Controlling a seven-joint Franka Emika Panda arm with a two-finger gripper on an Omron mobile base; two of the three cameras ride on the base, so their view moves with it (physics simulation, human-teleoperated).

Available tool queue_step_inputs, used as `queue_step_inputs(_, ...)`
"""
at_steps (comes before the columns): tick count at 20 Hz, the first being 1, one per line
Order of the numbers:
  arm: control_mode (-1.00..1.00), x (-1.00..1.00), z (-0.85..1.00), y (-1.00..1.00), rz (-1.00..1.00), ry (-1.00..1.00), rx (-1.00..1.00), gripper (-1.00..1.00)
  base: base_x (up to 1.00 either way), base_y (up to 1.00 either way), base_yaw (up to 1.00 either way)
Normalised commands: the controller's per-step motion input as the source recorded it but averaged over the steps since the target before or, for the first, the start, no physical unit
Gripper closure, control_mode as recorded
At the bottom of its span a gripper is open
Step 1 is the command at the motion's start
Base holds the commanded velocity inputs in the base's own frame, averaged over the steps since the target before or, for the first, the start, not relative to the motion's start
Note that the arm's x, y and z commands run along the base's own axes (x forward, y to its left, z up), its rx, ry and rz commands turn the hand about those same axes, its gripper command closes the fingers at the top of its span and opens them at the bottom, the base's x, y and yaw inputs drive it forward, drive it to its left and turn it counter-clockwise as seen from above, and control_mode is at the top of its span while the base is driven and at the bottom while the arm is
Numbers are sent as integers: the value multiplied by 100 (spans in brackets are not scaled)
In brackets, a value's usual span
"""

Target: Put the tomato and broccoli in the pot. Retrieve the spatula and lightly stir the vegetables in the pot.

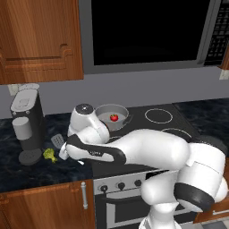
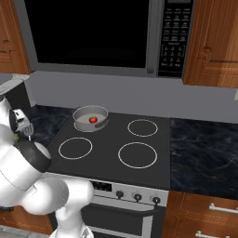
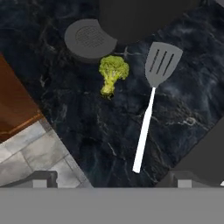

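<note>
Hand view: tool (image 3: 112,179) wide open, holding nothing, above broccoli (image 3: 113,74) on worktop (image 3: 87,131) beside spatula (image 3: 154,94). Tomato (image 1: 114,117) already in pot (image 1: 121,110). Step: broccoli pickup; next probably descend, centre jaws on floret, close.

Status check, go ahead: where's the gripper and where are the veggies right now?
Gripper open, empty, above the counter. Tomato in the pot. Broccoli on the counter beside the spatula, apart. Nothing blocking the broccoli.
</note>
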Motion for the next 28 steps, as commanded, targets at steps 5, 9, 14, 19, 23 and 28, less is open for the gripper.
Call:
queue_step_inputs(5, -100, -68, -4, 57, 25, 0, 3, -100, 0, 0, 0)
queue_step_inputs(9, -100, 7, 0, 32, 0, 0, 7, -100, 0, 0, 0)
queue_step_inputs(14, -100, 57, 0, 31, -14, 8, 0, -100, 0, 0, 0)
queue_step_inputs(19, -100, 39, -2, 21, -18, 1, 1, -100, 0, 0, 0)
queue_step_inputs(23, -100, -1, -33, -9, -6, -7, 2, -100, 0, 0, 0)
queue_step_inputs(28, -100, 5, -39, -2, 0, -3, 0, -100, 0, 0, 0)
